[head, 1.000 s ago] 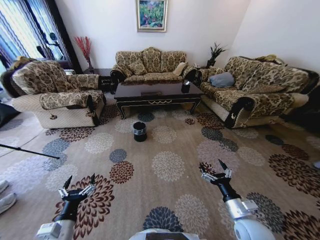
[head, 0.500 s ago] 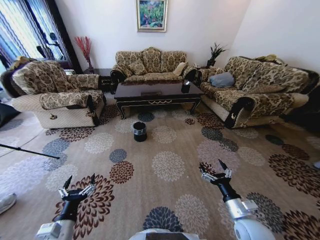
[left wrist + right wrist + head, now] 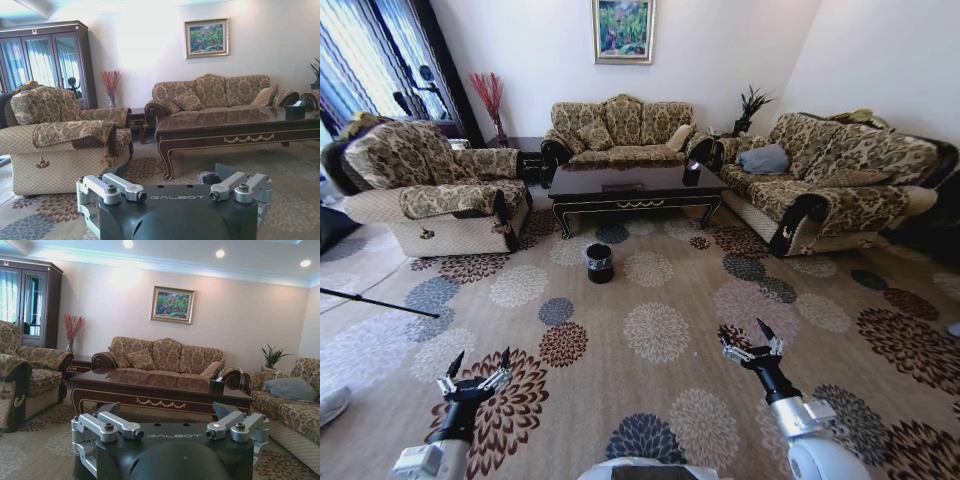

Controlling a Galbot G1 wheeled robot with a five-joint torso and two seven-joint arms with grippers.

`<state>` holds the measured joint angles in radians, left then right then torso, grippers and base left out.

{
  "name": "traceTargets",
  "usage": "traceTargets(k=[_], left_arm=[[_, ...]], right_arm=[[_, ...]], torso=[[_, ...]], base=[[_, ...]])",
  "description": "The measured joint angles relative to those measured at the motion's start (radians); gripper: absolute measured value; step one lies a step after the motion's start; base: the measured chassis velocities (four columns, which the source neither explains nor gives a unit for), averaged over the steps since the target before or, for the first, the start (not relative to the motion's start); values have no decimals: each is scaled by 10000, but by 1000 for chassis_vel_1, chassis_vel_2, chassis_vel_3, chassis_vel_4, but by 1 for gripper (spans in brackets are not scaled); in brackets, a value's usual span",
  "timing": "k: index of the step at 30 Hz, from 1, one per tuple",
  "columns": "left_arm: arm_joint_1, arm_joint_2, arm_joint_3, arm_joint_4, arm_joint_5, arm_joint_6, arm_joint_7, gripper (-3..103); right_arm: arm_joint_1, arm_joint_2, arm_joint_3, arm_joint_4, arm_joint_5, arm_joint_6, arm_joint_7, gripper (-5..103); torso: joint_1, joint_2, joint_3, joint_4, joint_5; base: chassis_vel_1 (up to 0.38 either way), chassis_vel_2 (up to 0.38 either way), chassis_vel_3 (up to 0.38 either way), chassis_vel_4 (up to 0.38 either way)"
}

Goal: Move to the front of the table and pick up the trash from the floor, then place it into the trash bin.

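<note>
Floor: beige carpet, big round flower medallions in brown, maroon, blue-grey, cream.
Table: long, low, glossy dark brown wood, curved carved legs, gold scroll on front apron; stands far ahead between sofas.
Trash bin: small, round, black, crinkly clear liner folded over rim; on carpet just before table's left front corner.
Left gripper: low, near view's bottom edge, above carpet, fingers apart, holding nothing.
Right gripper: likewise low, fingers spread, empty.
</note>
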<state>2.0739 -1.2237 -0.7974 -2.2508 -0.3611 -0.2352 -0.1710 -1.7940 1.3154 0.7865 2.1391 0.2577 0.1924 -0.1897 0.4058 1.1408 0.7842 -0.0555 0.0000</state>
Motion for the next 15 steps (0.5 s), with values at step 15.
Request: traceTargets(k=[15], left_arm=[[0,0,0,0,0,0,0,100]], right_arm=[[0,0,0,0,0,0,0,100]], torso=[[-1,-1,0,0,0]], base=[[0,0,0,0]])
